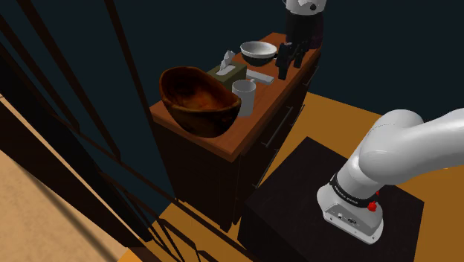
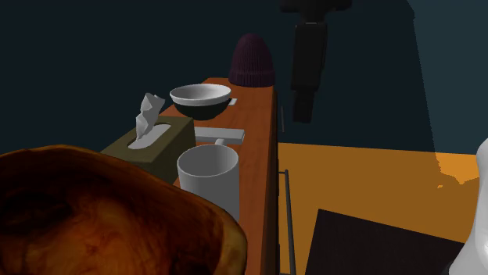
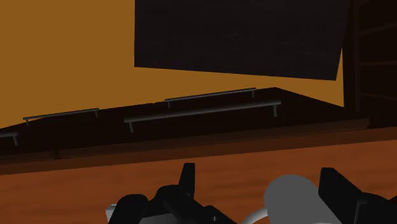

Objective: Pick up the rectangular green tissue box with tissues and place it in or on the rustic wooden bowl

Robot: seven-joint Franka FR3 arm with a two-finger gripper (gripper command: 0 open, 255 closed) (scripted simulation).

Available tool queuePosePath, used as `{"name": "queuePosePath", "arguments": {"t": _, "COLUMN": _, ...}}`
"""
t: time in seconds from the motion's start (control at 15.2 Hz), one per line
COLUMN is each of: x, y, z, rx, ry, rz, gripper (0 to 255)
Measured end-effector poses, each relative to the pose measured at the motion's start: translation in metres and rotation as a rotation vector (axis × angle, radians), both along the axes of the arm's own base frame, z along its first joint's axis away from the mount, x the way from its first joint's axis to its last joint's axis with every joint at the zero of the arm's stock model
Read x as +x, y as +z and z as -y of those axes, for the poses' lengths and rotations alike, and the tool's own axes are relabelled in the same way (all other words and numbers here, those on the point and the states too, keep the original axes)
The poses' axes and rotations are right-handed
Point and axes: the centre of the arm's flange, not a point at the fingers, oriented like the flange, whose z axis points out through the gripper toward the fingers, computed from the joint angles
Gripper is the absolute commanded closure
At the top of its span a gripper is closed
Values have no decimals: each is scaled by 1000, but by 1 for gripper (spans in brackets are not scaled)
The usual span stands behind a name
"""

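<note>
The olive-green tissue box (image 1: 227,70) (image 2: 148,144), with a white tissue sticking up, lies on the wooden cabinet top (image 1: 223,138) between the big brown wooden bowl (image 1: 199,100) (image 2: 94,215) and a grey bowl. My black gripper (image 1: 287,68) (image 2: 303,116) hangs high near the front edge of the top, about level with the mug and the grey slab. In the wrist view its fingers (image 3: 186,181) stand apart with nothing clasped, so my gripper (image 3: 262,189) is open.
A grey mug (image 1: 244,97) (image 2: 207,176) (image 3: 289,196) stands next to the tissue box. A grey bowl (image 1: 259,50) (image 2: 201,97), a flat grey slab (image 1: 260,77) (image 2: 219,135) and a dark purple beanie (image 2: 252,61) lie farther along. The cabinet front has bar handles (image 3: 202,109). My dark stand (image 1: 327,201) sits on the orange floor.
</note>
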Motion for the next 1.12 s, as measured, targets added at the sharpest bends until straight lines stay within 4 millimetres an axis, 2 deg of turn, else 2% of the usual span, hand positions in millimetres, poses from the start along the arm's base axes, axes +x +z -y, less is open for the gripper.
{"name": "queuePosePath", "arguments": {"t": 0.07, "x": 0, "y": 0, "z": 0, "rx": 0, "ry": 0, "rz": 0, "gripper": 0}}
{"name": "queuePosePath", "arguments": {"t": 0.2, "x": 13, "y": -3, "z": -1, "rx": 27, "ry": -26, "rz": 16, "gripper": 0}}
{"name": "queuePosePath", "arguments": {"t": 0.59, "x": 74, "y": -12, "z": -1, "rx": 156, "ry": -151, "rz": 95, "gripper": 0}}
{"name": "queuePosePath", "arguments": {"t": 1.12, "x": 156, "y": -19, "z": 16, "rx": 336, "ry": -327, "rz": 207, "gripper": 0}}
